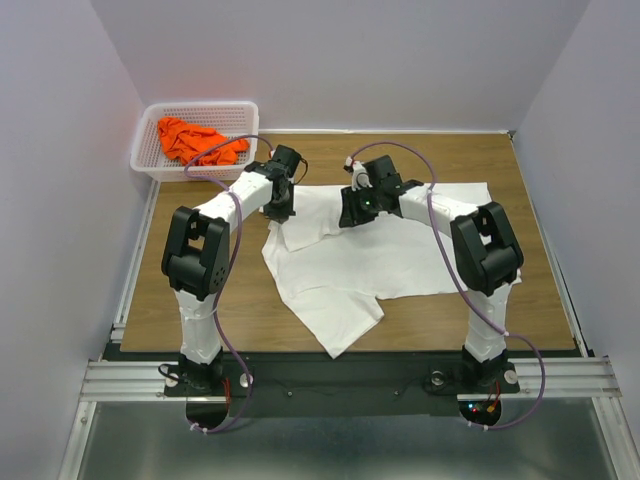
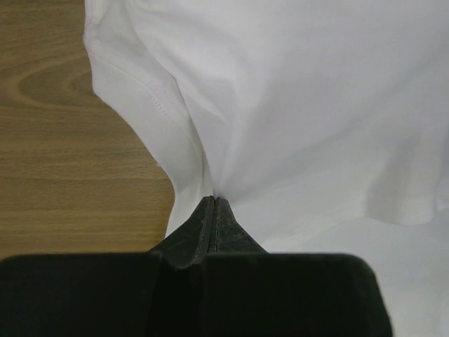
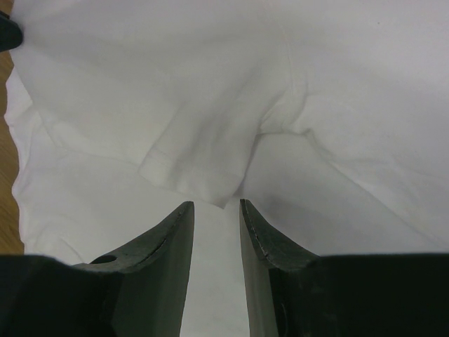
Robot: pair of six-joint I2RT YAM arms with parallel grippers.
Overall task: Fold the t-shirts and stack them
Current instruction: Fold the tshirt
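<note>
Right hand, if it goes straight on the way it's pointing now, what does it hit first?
The right hand, open, would first meet the white t-shirt: a raised fold of it lies just ahead, in line with the gap. It seems not yet touched, though depth is hard to judge.

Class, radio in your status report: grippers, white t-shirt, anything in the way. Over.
Left gripper shut on white t-shirt. Right gripper open above it. Orange t-shirt in basket, nothing blocking.
</note>
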